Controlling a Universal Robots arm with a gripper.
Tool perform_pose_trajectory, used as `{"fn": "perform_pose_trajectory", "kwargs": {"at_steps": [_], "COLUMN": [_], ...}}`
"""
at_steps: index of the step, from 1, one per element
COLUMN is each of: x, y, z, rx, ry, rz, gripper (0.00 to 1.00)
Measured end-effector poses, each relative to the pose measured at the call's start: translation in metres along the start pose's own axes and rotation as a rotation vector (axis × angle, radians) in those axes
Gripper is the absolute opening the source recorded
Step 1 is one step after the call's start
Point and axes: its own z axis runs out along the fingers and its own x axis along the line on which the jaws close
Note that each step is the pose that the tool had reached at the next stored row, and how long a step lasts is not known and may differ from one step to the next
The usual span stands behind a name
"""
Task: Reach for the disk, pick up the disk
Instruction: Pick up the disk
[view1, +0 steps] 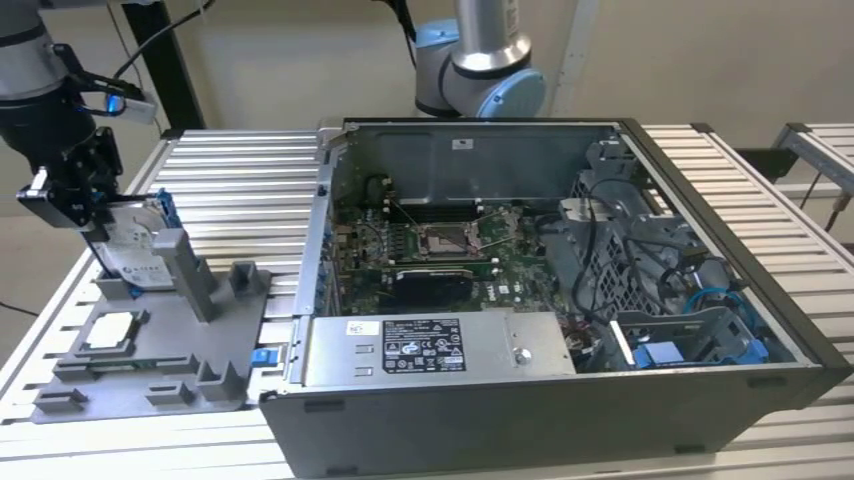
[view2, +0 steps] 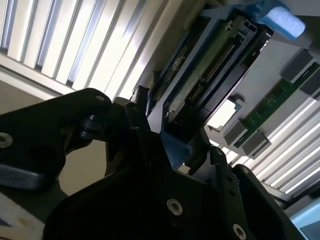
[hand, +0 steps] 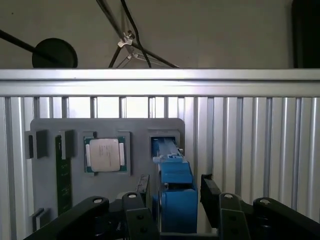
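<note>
Blue-railed, the disk (view1: 134, 250) stands in the grey holder (view1: 214, 330) at the exterior view's left, the gripper (hand: 175, 182) straddling it, jaws unclosed: reach looks done, and a grasp needs the rails pinched squarely.

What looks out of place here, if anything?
Nothing looks spilled or broken. The one odd sight is the disk: it stands on edge in a grey holder outside the opened computer case, with the pincer at it.
</note>
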Motion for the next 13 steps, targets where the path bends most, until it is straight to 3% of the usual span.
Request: {"fn": "perform_pose_trajectory", "kwargs": {"at_steps": [13], "x": [0.0], "y": [0.0007], "z": [0.0204], "rx": [-0.0009], "ry": [0.0], "rz": [0.0], "gripper": [1.0]}}
